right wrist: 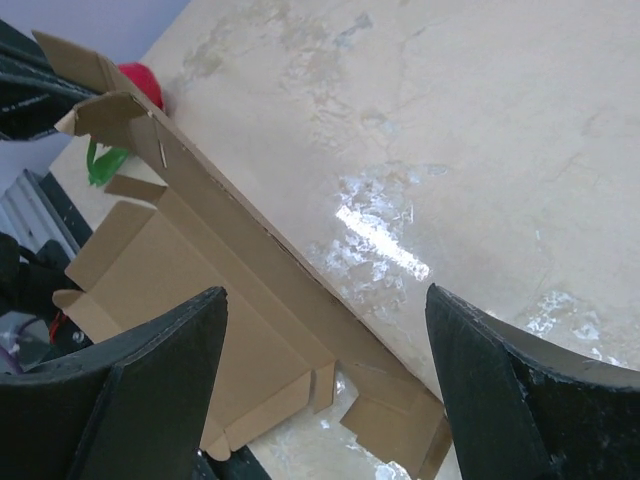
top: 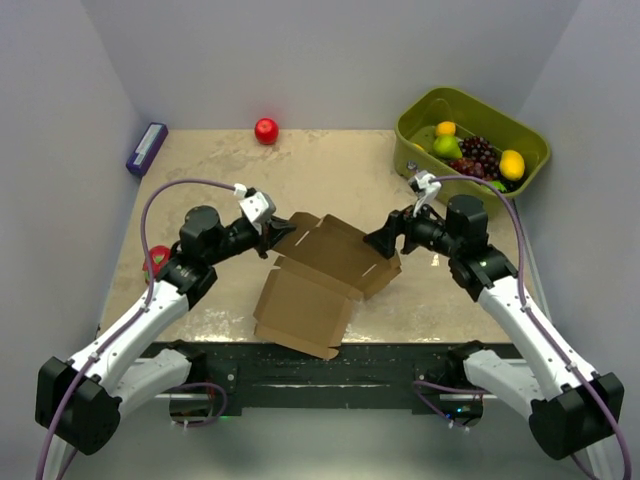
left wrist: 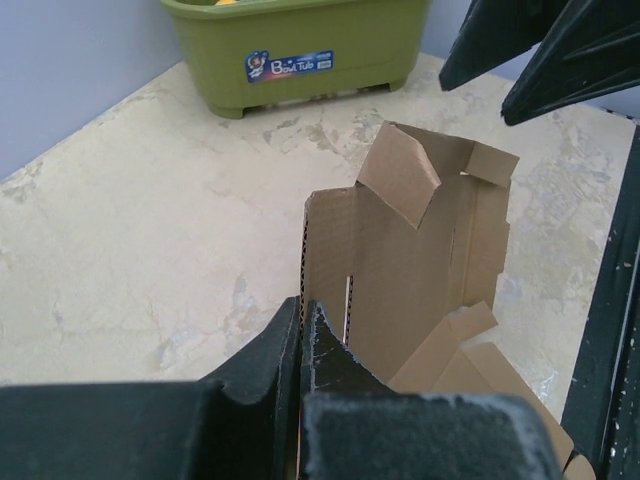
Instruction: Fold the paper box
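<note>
Pinching the one paper box [top: 310,292], left claw [top: 273,237] pressed together, right claw [top: 378,243] spread beside it, one green bin [top: 470,97]

Robot lab test cell, not home or shop. Cues:
- plain blank grey walls [top: 330,60] boxing table on three sides, no windows, no decor
- marble-look tabletop [top: 330,180], bare work surface
- left arm [top: 140,320] and right arm [top: 520,300] bolted to black base rail [top: 330,365] at near edge
- loose purple cables [top: 165,190] along arms
- staged props only: green tub [top: 530,135] with fruit [top: 478,155], red ball [top: 266,131], purple box [top: 147,148], paper box [top: 315,290]
- tub label reads roughly "Bowl Tub", household item reused as prop
</note>
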`<state>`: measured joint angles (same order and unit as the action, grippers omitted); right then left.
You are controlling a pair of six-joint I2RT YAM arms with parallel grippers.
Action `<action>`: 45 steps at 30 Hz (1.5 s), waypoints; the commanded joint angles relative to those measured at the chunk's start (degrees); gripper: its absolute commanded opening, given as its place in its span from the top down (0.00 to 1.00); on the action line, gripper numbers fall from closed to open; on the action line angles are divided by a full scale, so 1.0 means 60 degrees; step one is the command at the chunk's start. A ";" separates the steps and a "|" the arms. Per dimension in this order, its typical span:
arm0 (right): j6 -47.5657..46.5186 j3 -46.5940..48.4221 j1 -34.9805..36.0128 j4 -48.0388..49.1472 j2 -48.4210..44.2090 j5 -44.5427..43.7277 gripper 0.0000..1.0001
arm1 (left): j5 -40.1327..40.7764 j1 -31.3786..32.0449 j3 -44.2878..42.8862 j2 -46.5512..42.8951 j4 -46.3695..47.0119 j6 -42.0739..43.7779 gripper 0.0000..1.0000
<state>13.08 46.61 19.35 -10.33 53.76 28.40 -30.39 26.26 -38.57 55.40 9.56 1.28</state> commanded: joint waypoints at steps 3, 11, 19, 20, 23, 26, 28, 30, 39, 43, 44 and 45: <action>-0.0700 0.0068 0.0830 0.0535 0.0561 0.0321 0.21 | -0.0691 -0.0026 -0.0428 0.0039 -0.0041 0.0226 1.00; -0.0862 0.0215 0.1066 0.0579 0.1293 -0.0163 0.66 | -0.0794 -0.0026 -0.0413 0.0054 -0.0026 0.0285 1.00; -0.1067 0.0493 0.1140 0.0272 0.1411 -0.0237 1.00 | 0.0083 0.0061 -0.0822 0.0260 -0.0260 0.0753 0.23; -0.1067 0.0522 0.1154 0.0242 0.1426 -0.0251 1.00 | 0.0273 0.0062 -0.0939 0.0172 -0.0246 0.0797 0.20; -0.1082 0.0727 0.1140 0.0066 0.1528 -0.0149 1.00 | 0.0903 0.0164 -0.0737 -0.0689 0.0279 0.1104 0.13; -0.1125 0.0786 0.1154 0.0022 0.1572 0.0056 1.00 | 0.1110 0.0354 -0.0574 -0.0985 0.1013 0.1469 0.11; -0.1125 0.0815 0.1154 -0.0022 0.1573 0.0173 1.00 | 0.1154 0.0559 -0.0850 -0.0811 0.0927 0.1690 0.11; -0.1140 0.0859 0.1169 -0.0066 0.1587 0.0275 1.00 | 0.1416 0.0967 -0.1071 -0.0416 0.0693 0.2100 0.12; -0.1126 0.0889 0.1213 -0.0095 0.1646 0.0510 1.00 | 0.3906 0.2887 -0.2214 0.1298 0.0369 0.4341 0.14; -0.1111 0.0889 0.1213 -0.0110 0.1646 0.0554 1.00 | 0.4712 0.3298 -0.2361 0.1826 0.0618 0.4986 0.17; -0.1125 0.0889 0.1198 -0.0110 0.1631 0.0569 1.00 | 0.4960 0.3342 -0.2390 0.1972 0.0705 0.5161 0.18; -0.1126 0.0889 0.1213 -0.0095 0.1617 0.0583 1.00 | 0.5021 0.3372 -0.2420 0.2046 0.0692 0.5235 0.22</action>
<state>7.03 48.97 26.26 -11.79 63.77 29.82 -7.14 45.19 -50.19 66.11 11.16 26.61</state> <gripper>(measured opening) 0.015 0.827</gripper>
